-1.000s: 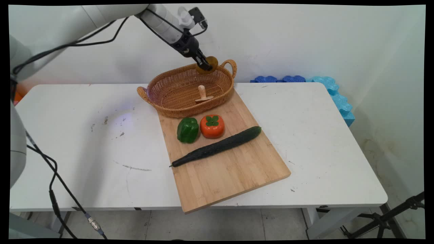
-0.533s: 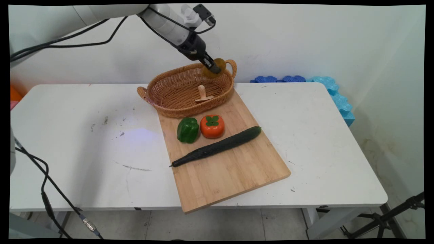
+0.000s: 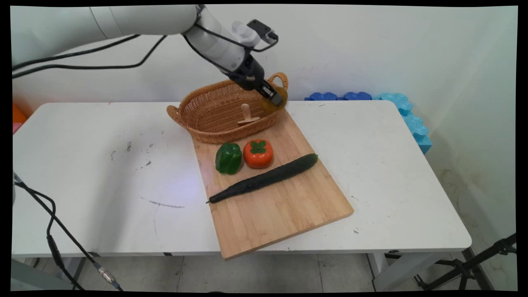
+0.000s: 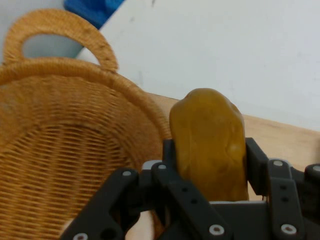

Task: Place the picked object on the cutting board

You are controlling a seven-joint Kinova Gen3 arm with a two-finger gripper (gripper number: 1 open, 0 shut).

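Observation:
My gripper (image 3: 274, 97) is shut on a brownish-yellow rounded piece (image 3: 269, 105), held in the air over the right rim of the wicker basket (image 3: 206, 119). In the hand view the same yellow-brown piece (image 4: 209, 142) sits upright between the two black fingers (image 4: 256, 162), with the basket's rim and handle (image 4: 60, 30) to its left. A small pale mushroom-like piece (image 3: 246, 114) lies inside the basket. Below the basket, a green pepper (image 3: 228, 158), an orange persimmon (image 3: 258, 153) and a long dark cucumber (image 3: 264, 178) rest on the wooden cutting board (image 3: 280, 210).
The board lies slanted across the middle of the white table (image 3: 90, 173), its near corner overhanging the front edge. Blue foam pieces (image 3: 396, 107) line the wall at the back right. Black cables (image 3: 53, 231) hang at the left.
The gripper, still holding the yellow-brown piece, has moved right, from above the basket's back rim to its right end near the handle.

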